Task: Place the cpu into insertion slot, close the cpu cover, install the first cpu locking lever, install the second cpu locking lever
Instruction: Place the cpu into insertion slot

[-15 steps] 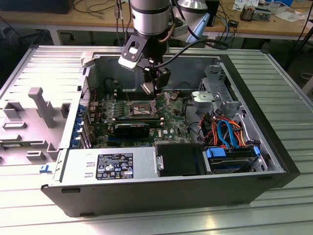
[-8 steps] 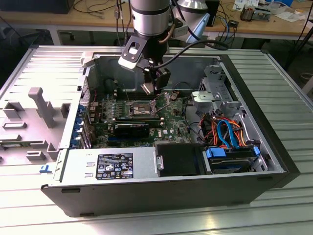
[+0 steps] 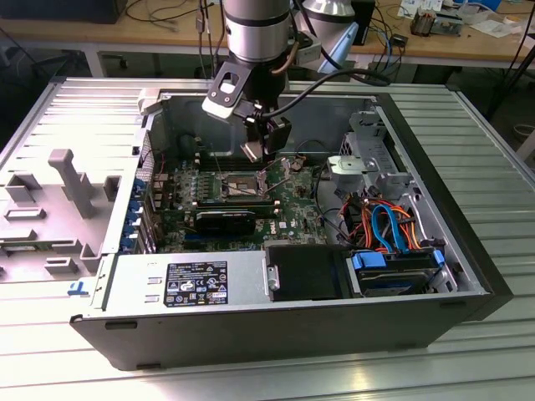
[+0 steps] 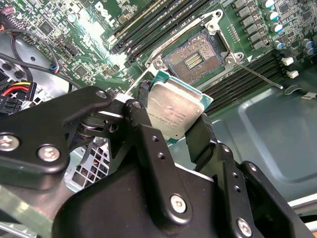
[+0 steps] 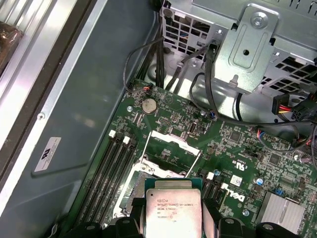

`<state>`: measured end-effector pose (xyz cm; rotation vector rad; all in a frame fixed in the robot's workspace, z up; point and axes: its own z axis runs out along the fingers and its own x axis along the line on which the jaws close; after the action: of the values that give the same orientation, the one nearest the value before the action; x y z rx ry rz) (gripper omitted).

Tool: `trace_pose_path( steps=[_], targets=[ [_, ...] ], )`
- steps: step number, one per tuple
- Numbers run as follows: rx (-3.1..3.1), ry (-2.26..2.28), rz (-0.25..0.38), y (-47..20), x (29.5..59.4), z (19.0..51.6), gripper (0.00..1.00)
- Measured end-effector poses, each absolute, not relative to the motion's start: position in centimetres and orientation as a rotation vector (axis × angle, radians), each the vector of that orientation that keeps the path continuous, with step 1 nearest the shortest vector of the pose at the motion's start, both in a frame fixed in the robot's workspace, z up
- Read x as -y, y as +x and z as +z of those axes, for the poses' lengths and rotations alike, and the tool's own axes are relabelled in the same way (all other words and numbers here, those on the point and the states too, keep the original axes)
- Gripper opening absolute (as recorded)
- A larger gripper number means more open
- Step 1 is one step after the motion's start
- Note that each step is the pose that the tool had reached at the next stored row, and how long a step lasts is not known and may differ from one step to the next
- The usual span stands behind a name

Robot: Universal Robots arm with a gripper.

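Gripper, black and two-fingered, above the green circuit board inside an open grey computer case (exterior view). Second wrist view: its fingers clamp the square silver-topped cpu, aloft near the bare dark-centred insertion slot. First wrist view: thin silver cpu cover standing raised.

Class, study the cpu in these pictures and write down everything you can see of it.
The cpu is a small flat square chip. It has a dull silvery metal top with faint print, set on a thin green base whose edge shows around it. The gripper clamps it on two opposite edges between black fingers, and nothing else touches it. It hangs above the green circuit board, apart from the bare insertion slot, and is not yet seated.
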<state>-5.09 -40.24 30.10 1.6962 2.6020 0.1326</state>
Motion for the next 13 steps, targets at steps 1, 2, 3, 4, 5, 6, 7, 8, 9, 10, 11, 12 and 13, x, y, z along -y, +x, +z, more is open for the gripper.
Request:
trace_pose_path(
  steps=[1,2,3,4,5,6,7,8,9,10,11,12,13],
  targets=[
    [-2.602,1.697,0.133,-5.09,40.23,30.08,0.55],
    [-2.601,1.698,0.133,-5.09,40.24,30.06,0.55],
    [-2.601,1.698,0.133,-5.09,40.23,30.05,0.55],
    [-2.6,1.698,0.133,-5.09,40.23,30.04,0.55],
    [-2.6,1.699,0.133,-5.09,40.23,30.02,0.55],
    [-2.6,1.699,0.133,-5.09,40.24,30.01,0.55],
    [-2.599,1.7,0.133,-5.09,40.23,29.99,0.55],
    [-2.599,1.701,0.133,-5.09,40.23,29.98,0.55],
    [-2.599,1.701,0.133,-5.09,40.23,29.97,0.55],
    [-2.598,1.702,0.133,-5.09,40.23,29.96,0.55],
    [-2.598,1.702,0.133,-5.09,40.23,29.94,0.55],
    [-2.597,1.703,0.133,-5.09,40.23,29.92,0.55],
    [-2.597,1.703,0.133,-5.09,40.23,29.91,0.55]
  ],
)
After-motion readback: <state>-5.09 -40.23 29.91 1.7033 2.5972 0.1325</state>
